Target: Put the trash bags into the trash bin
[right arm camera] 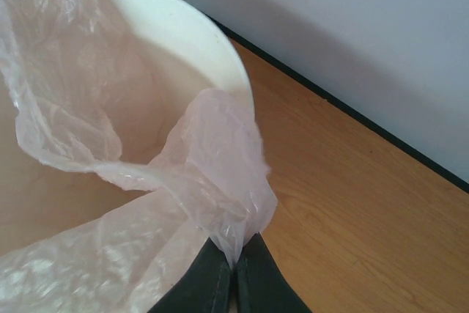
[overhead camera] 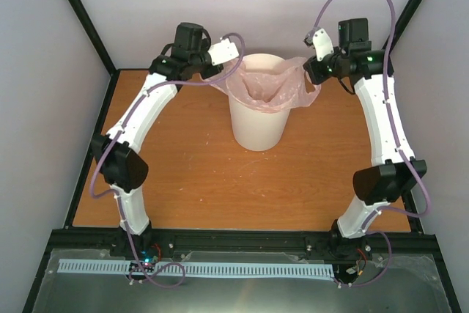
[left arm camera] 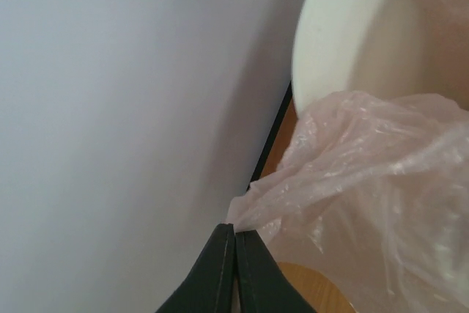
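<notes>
Plastic: one bag (overhead camera: 302, 91), one bin (overhead camera: 256, 128)

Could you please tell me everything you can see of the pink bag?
The bag is thin, translucent pale pink plastic, crinkled and soft. It sits in the mouth of the white bin, sagging inside, its edges stretched outward past the rim on both sides. The left gripper pinches one edge, the right gripper the opposite edge.

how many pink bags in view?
1. The thin translucent pale pink plastic bag sits in the mouth of the white round plastic bin, its edges pinched by the left gripper and the right gripper. The bin's bottom is hidden.
</notes>
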`<state>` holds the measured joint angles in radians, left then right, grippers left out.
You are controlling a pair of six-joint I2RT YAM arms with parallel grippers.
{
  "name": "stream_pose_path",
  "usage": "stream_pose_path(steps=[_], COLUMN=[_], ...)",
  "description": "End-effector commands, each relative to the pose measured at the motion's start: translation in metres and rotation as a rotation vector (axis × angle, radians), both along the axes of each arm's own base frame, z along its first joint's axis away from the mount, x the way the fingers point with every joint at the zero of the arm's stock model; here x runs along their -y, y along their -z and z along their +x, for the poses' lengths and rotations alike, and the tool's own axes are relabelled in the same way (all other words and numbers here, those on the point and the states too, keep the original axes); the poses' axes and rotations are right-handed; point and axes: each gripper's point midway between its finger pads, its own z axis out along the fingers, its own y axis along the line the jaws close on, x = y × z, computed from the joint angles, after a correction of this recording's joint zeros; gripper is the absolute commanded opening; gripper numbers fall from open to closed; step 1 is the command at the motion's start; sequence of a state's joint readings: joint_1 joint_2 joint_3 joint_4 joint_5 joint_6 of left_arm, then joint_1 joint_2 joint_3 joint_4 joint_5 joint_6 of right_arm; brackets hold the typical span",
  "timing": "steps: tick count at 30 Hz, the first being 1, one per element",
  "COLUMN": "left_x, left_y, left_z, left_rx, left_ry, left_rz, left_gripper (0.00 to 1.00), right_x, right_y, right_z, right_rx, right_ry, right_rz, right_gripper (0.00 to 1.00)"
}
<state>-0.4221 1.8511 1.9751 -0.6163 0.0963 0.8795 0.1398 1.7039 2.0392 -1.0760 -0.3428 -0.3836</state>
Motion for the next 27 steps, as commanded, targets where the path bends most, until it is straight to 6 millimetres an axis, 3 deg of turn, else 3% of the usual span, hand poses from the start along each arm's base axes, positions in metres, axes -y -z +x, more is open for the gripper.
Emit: stream_pose_path(steps=[1, 6, 9, 15, 21, 27], left_x=[-0.008, -0.013, -0.015, -0.014, -0.012, -0.013], left_y=[-0.005, 0.0, 0.004, 0.019, 0.041, 0.074], left_z=[0.015, 0.039, 0.05, 0.067, 0.077, 0.068], left_rx=[-0.079, -0.12, -0.128, -0.167, -0.241, -0.371], left_ry=[-0.075, -0.127, -0.15, -0.2, -0.246, -0.286], left_rz=[-0.073, -0.133, -0.151, -0.216, -0.27, -0.292], left_gripper=[0.01, 0.01, 0.01, 0.01, 0.01, 0.01], right_x=[0.0, 0.004, 0.008, 0.009, 0.001, -0.009], right_y=[-0.003, 0.008, 0.003, 0.024, 0.059, 0.09], right_z=[0.025, 0.049, 0.064, 0.09, 0.1, 0.088], right_rx=[0.028, 0.027, 0.055, 0.021, -0.064, -0.175], right_ry=[0.035, 0.06, 0.08, 0.092, 0.061, 0.018], right_rz=[0.004, -0.024, -0.022, -0.001, 0.013, 0.057], right_gripper=[0.03, 0.03, 0.03, 0.03, 0.03, 0.03])
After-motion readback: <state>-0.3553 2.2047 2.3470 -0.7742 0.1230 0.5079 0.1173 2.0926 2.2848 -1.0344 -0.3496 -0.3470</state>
